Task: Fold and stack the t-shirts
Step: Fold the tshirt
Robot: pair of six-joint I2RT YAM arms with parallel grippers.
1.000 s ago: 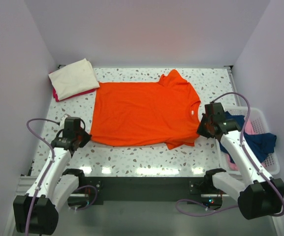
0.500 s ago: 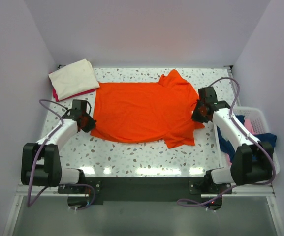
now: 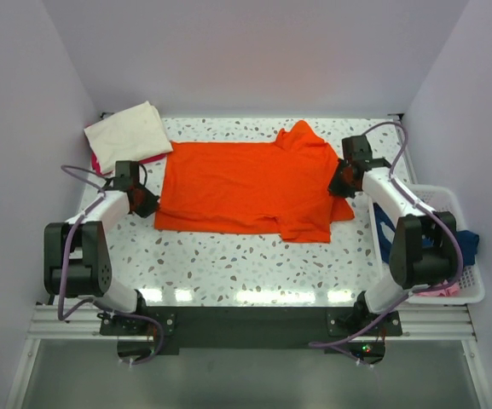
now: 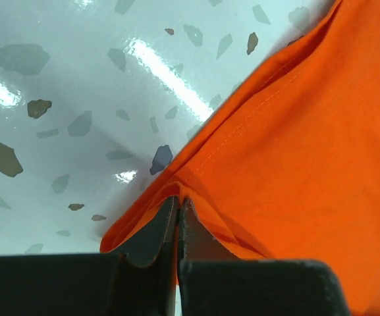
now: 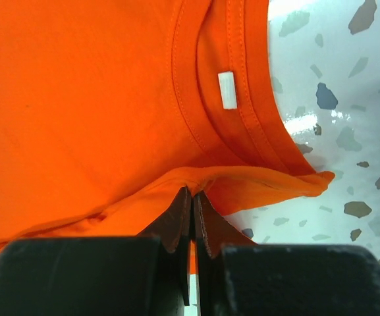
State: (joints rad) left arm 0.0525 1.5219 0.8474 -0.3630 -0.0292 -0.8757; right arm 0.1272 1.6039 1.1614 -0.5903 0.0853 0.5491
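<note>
Left hand (image 4: 178, 205) and right hand (image 5: 191, 196) are each pinching an edge of the orange t-shirt (image 3: 246, 183) on the counter (image 3: 254, 264).

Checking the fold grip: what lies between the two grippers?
In the top view, only the orange fabric t-shirt lies between the left gripper and the right gripper, each pinching an edge.

The left arm (image 3: 105, 207) and right arm (image 3: 390, 192) have white links, black joints and looping lilac cables (image 3: 385, 124).
</note>
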